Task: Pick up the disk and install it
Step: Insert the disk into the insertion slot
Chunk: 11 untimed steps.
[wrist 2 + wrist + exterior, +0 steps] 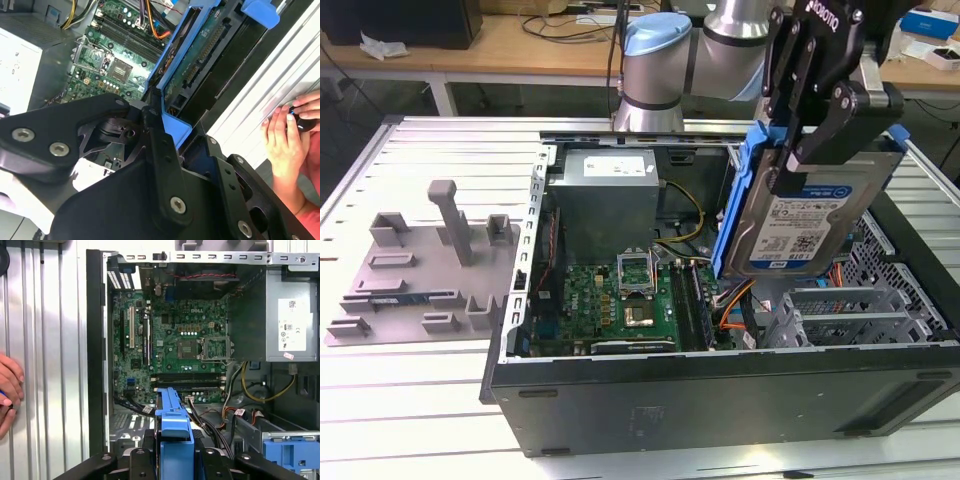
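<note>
Installation is pictured midway above an open black desktop computer case (720,400), which is laid on its side on a slatted aluminium counter (420,400). The disk (810,215), a flat rectangular silver hard drive with a blue-and-white label framed by a bright blue plastic bracket, is held clenched in the black robot hand (798,165). The fingers are closed across the disk's upper part. The disk is carried clear of the case, near its end at the exterior view's right. It is tilted close to upright, and its labelled face is turned toward the exterior camera.

The long axis is pointed steeply down from the hand into the case. The lower short edge is hung just above the gap between the green motherboard (620,300) and the grey metal drive cage (840,310). No contact with either can be made out.

In the first wrist view the blue bracket (172,55) (175,430) is seen end-on below the hand, with the motherboard beyond it. The grey metal power supply box (605,200) is set well apart, at the case's far side. The pickup is judged complete; the disk is not yet seated.
</note>
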Each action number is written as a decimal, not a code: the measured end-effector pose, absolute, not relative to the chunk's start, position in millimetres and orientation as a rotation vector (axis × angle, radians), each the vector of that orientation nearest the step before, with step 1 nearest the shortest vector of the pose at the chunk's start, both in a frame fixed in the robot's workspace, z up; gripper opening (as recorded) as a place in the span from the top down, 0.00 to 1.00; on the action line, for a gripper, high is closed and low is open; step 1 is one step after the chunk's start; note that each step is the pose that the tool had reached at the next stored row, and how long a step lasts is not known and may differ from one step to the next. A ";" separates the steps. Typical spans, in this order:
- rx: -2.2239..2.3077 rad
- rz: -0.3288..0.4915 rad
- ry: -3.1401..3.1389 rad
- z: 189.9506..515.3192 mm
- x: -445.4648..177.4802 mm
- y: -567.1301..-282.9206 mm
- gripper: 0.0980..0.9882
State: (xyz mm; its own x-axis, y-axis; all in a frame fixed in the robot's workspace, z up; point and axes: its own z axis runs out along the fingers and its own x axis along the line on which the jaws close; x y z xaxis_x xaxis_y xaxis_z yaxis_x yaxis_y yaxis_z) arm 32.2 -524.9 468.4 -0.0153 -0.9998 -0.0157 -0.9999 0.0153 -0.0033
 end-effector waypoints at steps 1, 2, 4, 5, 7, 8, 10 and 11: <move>-2.193 0.014 2.230 468.4 34.6 -525.9 0.70; -2.193 0.014 2.231 468.4 36.2 -526.4 0.70; -2.190 0.014 2.234 468.4 39.0 -527.6 0.70; -2.188 0.015 2.236 468.4 41.4 -528.8 0.70; -2.187 0.015 2.238 468.4 44.5 -530.1 0.70; -2.186 0.015 2.239 468.4 48.1 -530.9 0.70; -2.186 0.015 2.239 468.4 54.6 -531.9 0.70; -2.186 0.015 2.239 468.4 56.8 -532.2 0.70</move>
